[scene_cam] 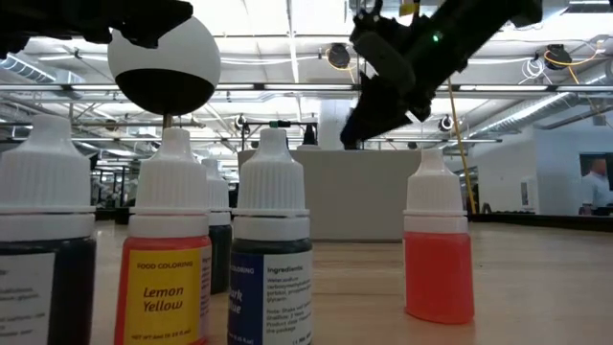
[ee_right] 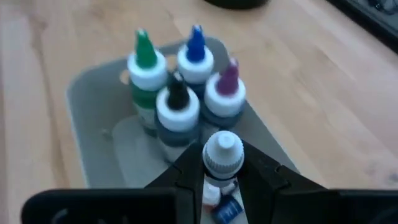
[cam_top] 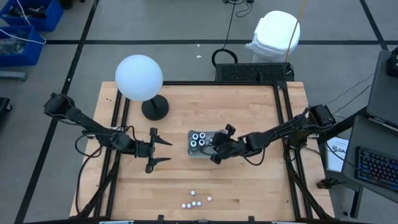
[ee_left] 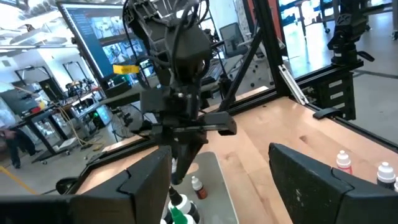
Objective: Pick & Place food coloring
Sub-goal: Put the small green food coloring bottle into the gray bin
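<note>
Wooden tabletop (cam_top: 249, 180) carries a grey tray (ee_right: 93, 112) at its middle, where four colour-tipped bottles (ee_right: 180, 81) cluster upright, leaving room beside them. Right gripper (ee_right: 221, 186) hangs over the tray, jaws clamped on a white-capped bottle (ee_right: 222, 152), probably lowering it alongside. Left gripper (cam_top: 163, 151) waits nearby, jaws apart, empty. Six loose bottles (cam_top: 196, 200) stand near the front edge.

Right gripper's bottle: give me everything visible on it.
The bottle is a small dropper type with a white ribbed cap tapering to a rounded tip, plastic by the look. It stands upright, pinched just below the cap between the dark fingers of the right gripper, over the grey tray beside four colour-tipped bottles. No label shows on it; its body is mostly hidden. Whether its base touches the tray is hidden.
</note>
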Controlling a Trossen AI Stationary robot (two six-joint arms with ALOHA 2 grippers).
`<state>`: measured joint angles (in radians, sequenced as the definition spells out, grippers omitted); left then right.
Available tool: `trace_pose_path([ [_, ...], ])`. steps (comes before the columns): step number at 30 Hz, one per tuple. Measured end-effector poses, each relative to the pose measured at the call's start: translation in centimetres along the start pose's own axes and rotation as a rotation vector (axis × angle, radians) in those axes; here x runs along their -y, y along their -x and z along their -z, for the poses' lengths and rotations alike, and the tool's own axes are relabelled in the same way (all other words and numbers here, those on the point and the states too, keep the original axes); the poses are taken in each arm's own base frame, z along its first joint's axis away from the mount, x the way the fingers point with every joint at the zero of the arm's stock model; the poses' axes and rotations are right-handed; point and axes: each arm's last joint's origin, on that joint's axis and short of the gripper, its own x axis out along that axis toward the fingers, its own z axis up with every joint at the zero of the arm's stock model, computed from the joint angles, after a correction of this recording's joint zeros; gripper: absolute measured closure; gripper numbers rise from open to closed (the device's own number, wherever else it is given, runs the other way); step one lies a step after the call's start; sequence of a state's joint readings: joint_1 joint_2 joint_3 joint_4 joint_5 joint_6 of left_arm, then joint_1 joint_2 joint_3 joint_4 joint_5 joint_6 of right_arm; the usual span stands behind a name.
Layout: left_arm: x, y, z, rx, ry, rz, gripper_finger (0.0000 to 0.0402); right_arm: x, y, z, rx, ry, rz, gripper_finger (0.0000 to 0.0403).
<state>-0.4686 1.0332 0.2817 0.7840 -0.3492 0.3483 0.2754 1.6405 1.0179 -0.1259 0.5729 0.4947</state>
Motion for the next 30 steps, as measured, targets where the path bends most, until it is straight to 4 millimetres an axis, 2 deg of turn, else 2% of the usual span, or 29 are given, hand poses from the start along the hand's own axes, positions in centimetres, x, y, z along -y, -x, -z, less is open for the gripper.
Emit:
trace_pose_path([
  [7,-0.2,0.1,-0.1,-0.018,-0.04,-0.059,0.013,0.4,-0.6,1.6,-0.011,-0.029,-0.041,0.0337],
  [11,-0.6,0.4,-0.4,-0.024,-0.041,-0.115,0.013,0.9,-0.9,1.7,-0.008,-0.048,-0.022,0.0338],
  [18,-0.9,0.9,-0.6,-0.032,-0.038,-0.112,0.013,1.6,-1.4,1.4,-0.002,-0.079,0.009,0.0339],
  [24,-1.0,1.0,-0.7,-0.031,-0.055,-0.112,0.0131,1.6,-2.1,1.1,0.027,-0.061,-0.018,0.0339],
  [30,-1.0,1.0,-0.7,-0.036,-0.062,-0.123,0.0131,1.6,-2.4,1.7,-0.012,-0.055,0.001,0.034],
])
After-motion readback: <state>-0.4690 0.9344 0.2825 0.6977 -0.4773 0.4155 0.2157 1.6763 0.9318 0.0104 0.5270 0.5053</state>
